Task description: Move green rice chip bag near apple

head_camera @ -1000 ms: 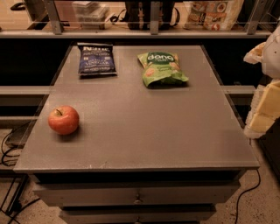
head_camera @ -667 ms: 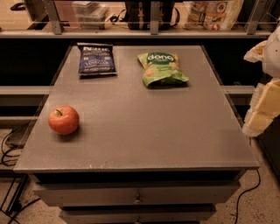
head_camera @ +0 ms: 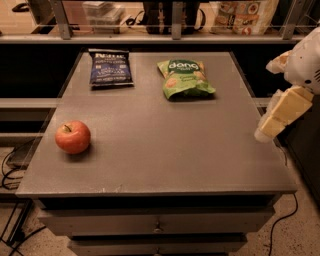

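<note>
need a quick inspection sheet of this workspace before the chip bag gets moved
surface: grey table, flat top, drawers under its front edge
job's things: green rice chip bag lying flat at the far side, right of centre; apple near the left edge, well apart from the bag
clutter: dark blue snack bag lying flat at the far left
grippers: gripper by the table's right edge, touching neither the bag nor the apple
cables: black cables on the floor at left and at lower right
surroundings: shelf behind the table with packages on it
</note>
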Robot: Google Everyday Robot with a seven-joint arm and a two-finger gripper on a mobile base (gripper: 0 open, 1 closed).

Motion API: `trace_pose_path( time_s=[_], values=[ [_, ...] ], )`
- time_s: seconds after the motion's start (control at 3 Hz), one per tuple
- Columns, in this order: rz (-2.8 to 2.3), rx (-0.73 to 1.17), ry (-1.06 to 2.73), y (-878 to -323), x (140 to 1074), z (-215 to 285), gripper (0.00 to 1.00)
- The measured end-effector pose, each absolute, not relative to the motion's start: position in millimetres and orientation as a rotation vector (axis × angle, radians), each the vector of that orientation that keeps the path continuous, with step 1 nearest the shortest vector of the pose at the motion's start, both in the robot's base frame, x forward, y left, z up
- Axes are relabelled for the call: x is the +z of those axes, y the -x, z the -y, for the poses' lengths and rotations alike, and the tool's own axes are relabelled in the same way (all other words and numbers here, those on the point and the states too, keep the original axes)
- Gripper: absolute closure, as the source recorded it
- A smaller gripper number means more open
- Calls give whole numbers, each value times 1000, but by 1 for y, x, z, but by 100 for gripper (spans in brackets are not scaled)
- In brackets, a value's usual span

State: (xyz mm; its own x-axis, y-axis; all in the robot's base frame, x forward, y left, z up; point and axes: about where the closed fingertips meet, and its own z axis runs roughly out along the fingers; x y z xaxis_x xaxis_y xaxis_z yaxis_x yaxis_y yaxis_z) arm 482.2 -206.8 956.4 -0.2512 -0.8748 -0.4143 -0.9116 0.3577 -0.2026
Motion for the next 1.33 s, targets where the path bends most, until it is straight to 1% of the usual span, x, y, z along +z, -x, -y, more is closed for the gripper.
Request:
trace_pose_path(
  time_s=[0.67,1.33],
  values=[
    [-2109,232,1484,-553,942,180,0],
    [-2117,257,1409,-559,937,179,0]
  ],
)
